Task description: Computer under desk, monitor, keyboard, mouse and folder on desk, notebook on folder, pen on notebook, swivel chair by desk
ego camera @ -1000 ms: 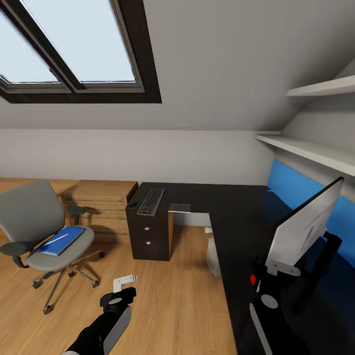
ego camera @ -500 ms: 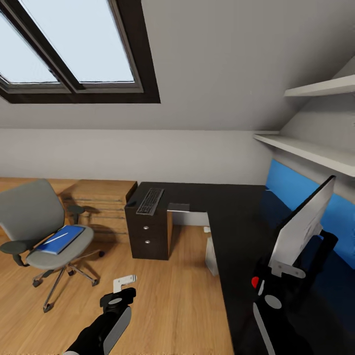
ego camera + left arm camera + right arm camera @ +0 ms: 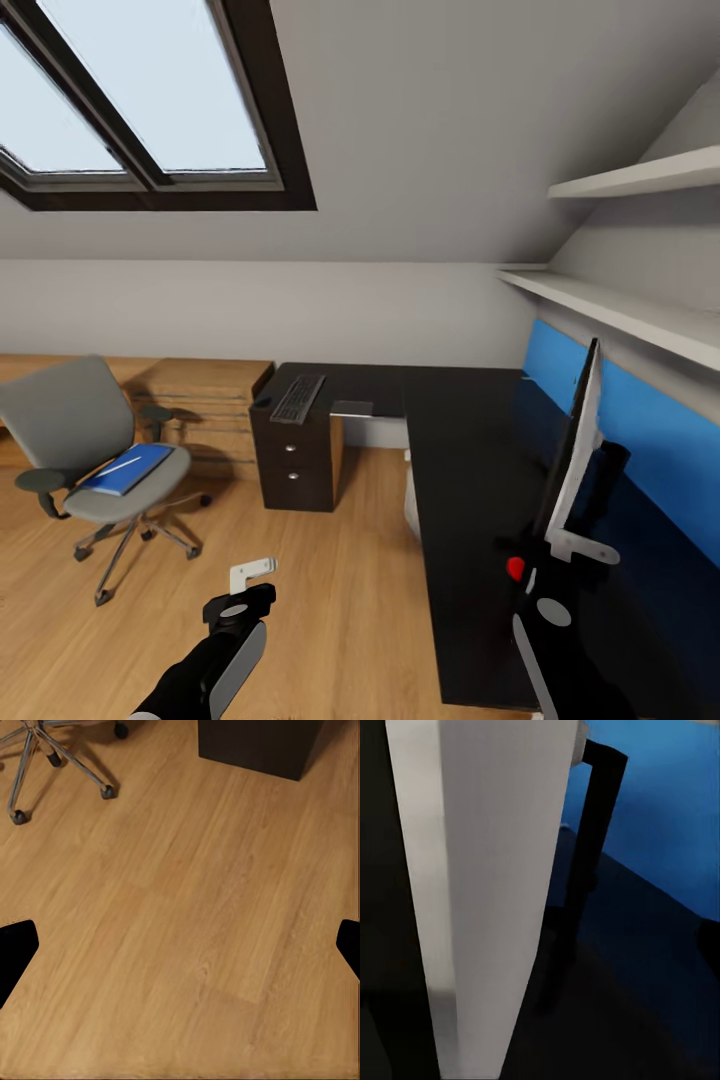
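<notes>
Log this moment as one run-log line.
right gripper: open | left gripper: open | folder: on swivel chair | keyboard: on desk

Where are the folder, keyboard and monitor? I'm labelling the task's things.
folder [image 3: 128, 469]: head view, middle of its blue cover, on the chair seat.
keyboard [image 3: 298, 398]: head view, middle of its keys.
monitor [image 3: 578, 440]: head view, its grey back.

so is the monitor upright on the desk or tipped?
Upright: the monitor appears edge-on and near vertical over the desk, right hand at its lower edge.
</notes>
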You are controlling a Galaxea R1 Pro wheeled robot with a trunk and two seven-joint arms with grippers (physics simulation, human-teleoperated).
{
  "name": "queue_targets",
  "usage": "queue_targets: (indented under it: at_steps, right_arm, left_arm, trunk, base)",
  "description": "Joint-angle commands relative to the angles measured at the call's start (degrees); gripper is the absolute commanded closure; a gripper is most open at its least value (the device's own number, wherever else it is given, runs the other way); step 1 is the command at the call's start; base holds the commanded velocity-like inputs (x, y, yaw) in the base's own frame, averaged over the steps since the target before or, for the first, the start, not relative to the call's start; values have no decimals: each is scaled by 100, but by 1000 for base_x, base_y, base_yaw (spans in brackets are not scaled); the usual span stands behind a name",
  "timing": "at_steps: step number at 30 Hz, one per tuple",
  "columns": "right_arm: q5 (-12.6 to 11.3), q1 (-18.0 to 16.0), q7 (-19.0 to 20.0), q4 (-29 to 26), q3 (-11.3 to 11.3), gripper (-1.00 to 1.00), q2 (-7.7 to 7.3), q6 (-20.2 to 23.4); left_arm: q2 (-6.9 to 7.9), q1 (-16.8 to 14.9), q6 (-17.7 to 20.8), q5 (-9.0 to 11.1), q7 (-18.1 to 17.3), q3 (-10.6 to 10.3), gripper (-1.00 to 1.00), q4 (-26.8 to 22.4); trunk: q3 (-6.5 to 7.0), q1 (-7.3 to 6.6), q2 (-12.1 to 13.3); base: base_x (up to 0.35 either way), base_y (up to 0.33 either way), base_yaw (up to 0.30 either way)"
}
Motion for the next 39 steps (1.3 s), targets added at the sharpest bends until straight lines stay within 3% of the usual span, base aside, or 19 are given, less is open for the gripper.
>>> queue_targets:
  at_steps: [1, 20, 31, 39]
  right_arm:
    - [46, -4, -11, -4, -7, -100, 4, 39]
    - [47, -4, -10, -6, -7, -100, 4, 32]
    - [51, -4, -6, 13, -7, -100, 12, 36]
    - [45, -4, 1, 108, 17, -100, 14, 32]
  left_arm:
    - [4, -5, 21, 29, 44, -23, -100, -9]
    - [4, -5, -3, 33, 35, -15, -100, -9]
    - [13, -5, -15, 46, 52, -5, -100, -14]
    - [13, -5, -6, 46, 53, -5, -100, -14]
  trunk:
    - [-10, 0, -11]
    - [-10, 0, -11]
    - [-10, 0, -11]
    - [-10, 0, -11]
  base:
    - [-273, -213, 0]
    - [-39, -320, 0]
    - [-3, -49, 0]
    - [-179, 0, 0]
